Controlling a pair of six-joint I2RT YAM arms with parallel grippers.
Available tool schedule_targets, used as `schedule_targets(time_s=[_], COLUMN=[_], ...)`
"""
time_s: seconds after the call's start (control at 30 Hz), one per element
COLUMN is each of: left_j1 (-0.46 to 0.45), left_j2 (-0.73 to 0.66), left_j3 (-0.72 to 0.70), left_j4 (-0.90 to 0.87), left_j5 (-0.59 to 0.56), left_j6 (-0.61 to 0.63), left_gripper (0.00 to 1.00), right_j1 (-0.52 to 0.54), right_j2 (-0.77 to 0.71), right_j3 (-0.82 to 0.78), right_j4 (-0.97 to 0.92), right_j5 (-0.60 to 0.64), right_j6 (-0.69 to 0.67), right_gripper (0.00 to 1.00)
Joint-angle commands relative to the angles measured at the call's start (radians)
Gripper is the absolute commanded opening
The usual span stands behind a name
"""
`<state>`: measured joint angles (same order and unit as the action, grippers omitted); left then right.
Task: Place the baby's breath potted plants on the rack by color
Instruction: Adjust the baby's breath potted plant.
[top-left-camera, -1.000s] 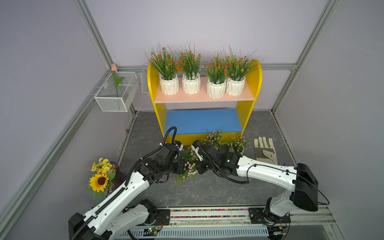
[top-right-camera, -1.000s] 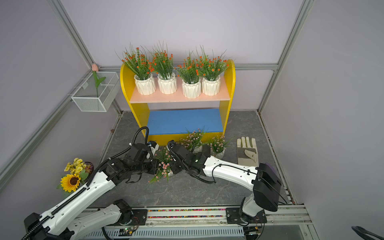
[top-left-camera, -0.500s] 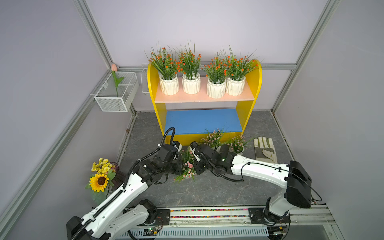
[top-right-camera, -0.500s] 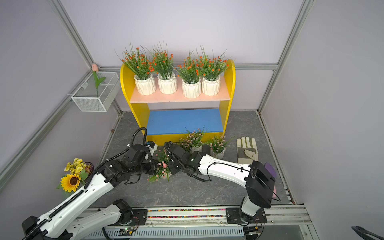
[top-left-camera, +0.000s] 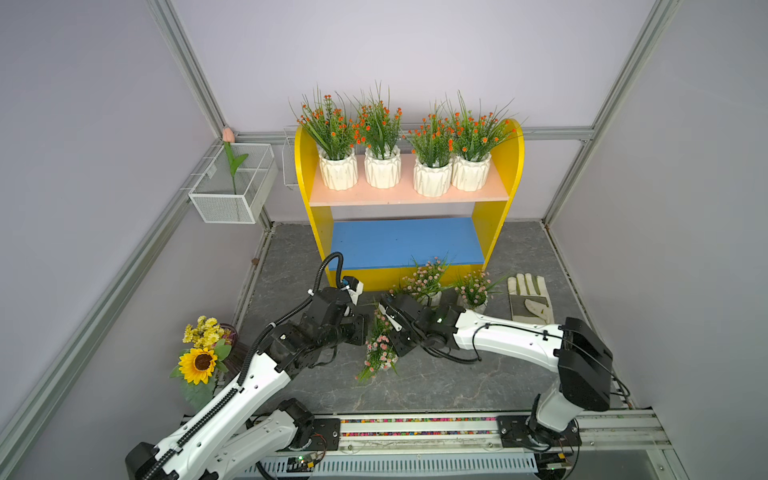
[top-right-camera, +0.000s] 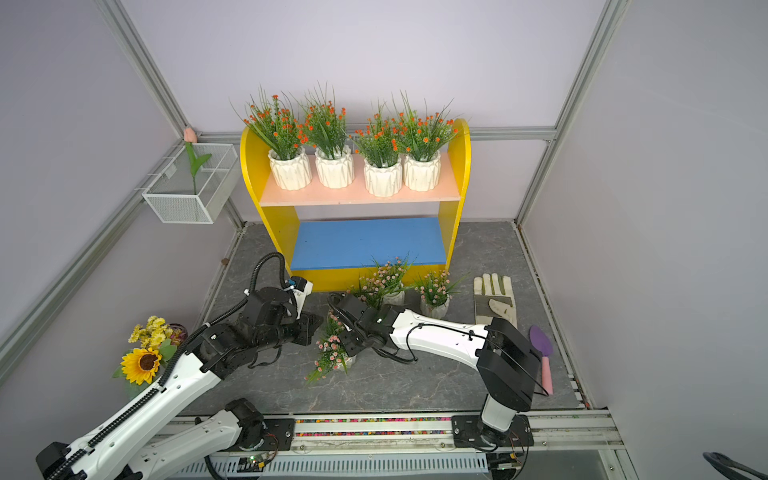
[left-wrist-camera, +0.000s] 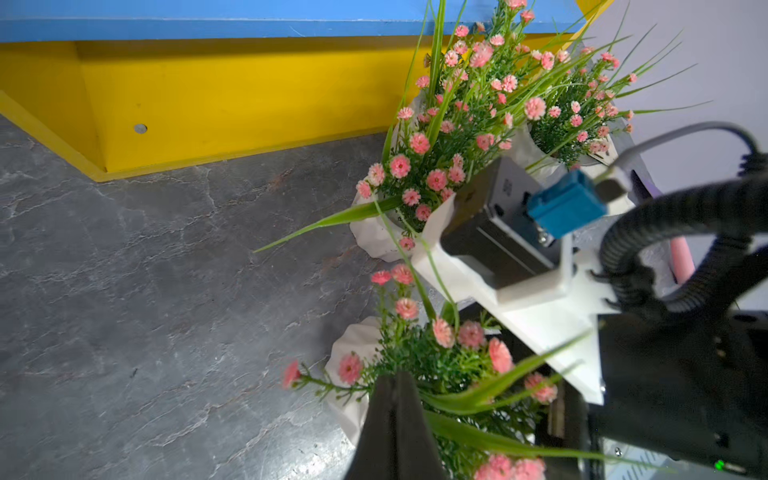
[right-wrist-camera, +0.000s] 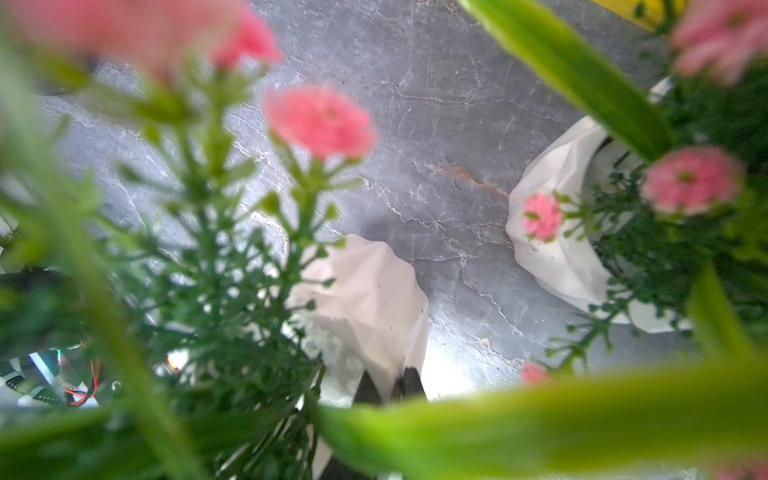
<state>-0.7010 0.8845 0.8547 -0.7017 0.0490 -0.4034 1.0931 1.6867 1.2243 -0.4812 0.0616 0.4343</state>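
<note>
Fingertips of the right end effector (right-wrist-camera: 390, 386) are pinched together on the rim of a white faceted pot (right-wrist-camera: 365, 291), with the pot wall caught between them. Blurred green sprigs and pink blossoms crowd that wrist view. The left end effector (left-wrist-camera: 395, 384) has its black fingers pressed together, the tip buried in the same plant's foliage. Whether a stem is caught there cannot be told.

In both top views this pink baby's breath plant (top-left-camera: 380, 347) leans between the two arms near the worktop's middle, sprigs tipped toward the front edge and the grip hidden under foliage. A second pink plant (top-left-camera: 430, 276) and a third pink plant (top-left-camera: 473, 286) stand upright just in front of the rack (top-left-camera: 513, 166) at the back edge. Four orange-flowered plants (top-left-camera: 432, 141) line its salmon upper board (top-left-camera: 407, 195).

In a top view a purple, pink-handled spade (top-right-camera: 542, 349) lies near the worktop's right edge.
</note>
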Motion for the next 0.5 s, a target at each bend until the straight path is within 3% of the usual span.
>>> schedule_targets(time_s=[0.0, 0.27, 0.47], left_j1=[-0.002, -0.002, -0.002], left_j2=[-0.036, -0.151, -0.223], left_j3=[-0.031, -0.104, -0.146], left_j4=[0.012, 0.05, 0.08], left_j5=[-0.055, -0.093, -0.099], left_j6=[-0.032, -0.052, -0.044], left_gripper=[0.03, 0.36, 0.5], right_j1=[-0.014, -0.108, -0.193], right_j2=[-0.059, -0.191, -0.262], right_j3=[-0.014, 0.048, 0.115], right_j4=[0.019, -0.157, -0.287], right_j5=[-0.029, -0.085, -0.147], right_j6=[0.017, -0.074, -0.13], right_gripper=[0.07, 0.07, 0.07])
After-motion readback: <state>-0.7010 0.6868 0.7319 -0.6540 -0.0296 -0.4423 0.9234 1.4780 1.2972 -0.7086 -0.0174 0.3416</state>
